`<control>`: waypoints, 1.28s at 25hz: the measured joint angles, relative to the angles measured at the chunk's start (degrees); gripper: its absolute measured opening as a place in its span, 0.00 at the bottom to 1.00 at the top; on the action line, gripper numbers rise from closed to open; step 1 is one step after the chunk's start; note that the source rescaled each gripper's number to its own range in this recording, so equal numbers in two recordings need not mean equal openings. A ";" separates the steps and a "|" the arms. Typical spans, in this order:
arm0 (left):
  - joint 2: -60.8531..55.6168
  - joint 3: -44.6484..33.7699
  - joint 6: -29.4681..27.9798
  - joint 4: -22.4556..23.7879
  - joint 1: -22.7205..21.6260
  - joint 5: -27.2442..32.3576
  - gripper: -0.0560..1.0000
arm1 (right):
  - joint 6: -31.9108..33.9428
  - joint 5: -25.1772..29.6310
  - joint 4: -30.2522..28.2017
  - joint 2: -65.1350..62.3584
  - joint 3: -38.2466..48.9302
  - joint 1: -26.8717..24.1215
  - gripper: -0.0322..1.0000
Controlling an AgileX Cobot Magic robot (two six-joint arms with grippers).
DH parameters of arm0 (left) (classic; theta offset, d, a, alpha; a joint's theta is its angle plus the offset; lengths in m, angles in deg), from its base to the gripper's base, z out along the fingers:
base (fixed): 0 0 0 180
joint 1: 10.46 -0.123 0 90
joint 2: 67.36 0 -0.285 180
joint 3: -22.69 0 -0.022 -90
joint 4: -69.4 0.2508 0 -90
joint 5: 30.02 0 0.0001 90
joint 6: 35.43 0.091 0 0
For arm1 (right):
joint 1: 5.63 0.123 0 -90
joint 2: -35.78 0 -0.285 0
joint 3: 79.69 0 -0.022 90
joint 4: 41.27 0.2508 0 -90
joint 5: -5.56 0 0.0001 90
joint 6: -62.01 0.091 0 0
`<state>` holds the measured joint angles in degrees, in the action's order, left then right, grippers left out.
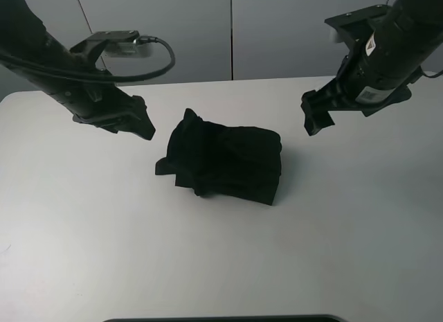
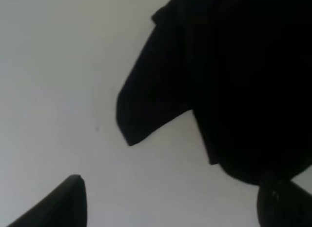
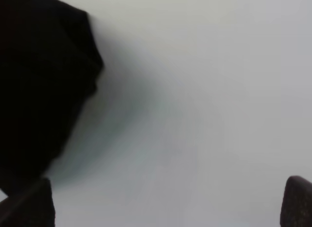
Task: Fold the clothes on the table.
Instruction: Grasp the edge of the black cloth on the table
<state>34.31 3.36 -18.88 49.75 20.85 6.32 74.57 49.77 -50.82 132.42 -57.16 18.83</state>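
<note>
Lying in a folded heap on the one table [image 1: 208,266] is a single black T-shirt [image 1: 225,163]. Two claws flank it, left gripper [image 1: 143,126] and right gripper [image 1: 313,120], both spread wide, empty, clear of it.

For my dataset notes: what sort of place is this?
Probably a robotics lab or test cell: a white table, plain grey wall panels behind it, and a black left arm and right arm flanking one black T-shirt.

This looks like a robotics lab or test cell. A plain white desk [image 1: 83,253] fills the lower frame, and grey wall panels [image 1: 173,31] run across the top. A black robot arm [image 1: 62,76] with a looped cable [image 1: 165,59] reaches in from the upper left, and a second arm [image 1: 387,52] from the upper right.
</note>
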 joint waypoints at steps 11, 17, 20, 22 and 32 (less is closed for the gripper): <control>10.61 20.45 -3.70 3.98 13.69 8.02 0.97 | 0.00 -0.20 2.87 -0.89 4.07 -1.07 1.00; 19.44 30.45 -10.38 13.65 18.98 13.05 0.97 | 0.00 -0.33 3.16 -0.89 4.07 -1.07 1.00; 23.78 34.38 -12.20 16.53 18.98 17.78 0.97 | 0.00 -0.33 3.16 -0.89 4.07 -1.07 1.00; 25.82 35.44 -14.89 19.65 18.98 20.12 0.97 | 0.00 -0.33 3.16 -0.89 4.07 -1.07 1.00; 27.06 35.99 -20.44 30.62 16.48 28.49 0.97 | 0.00 -1.83 3.16 -0.89 4.07 -1.07 1.00</control>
<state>61.36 39.34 -39.32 80.38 37.33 34.81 74.57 47.94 -47.66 131.52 -53.09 17.76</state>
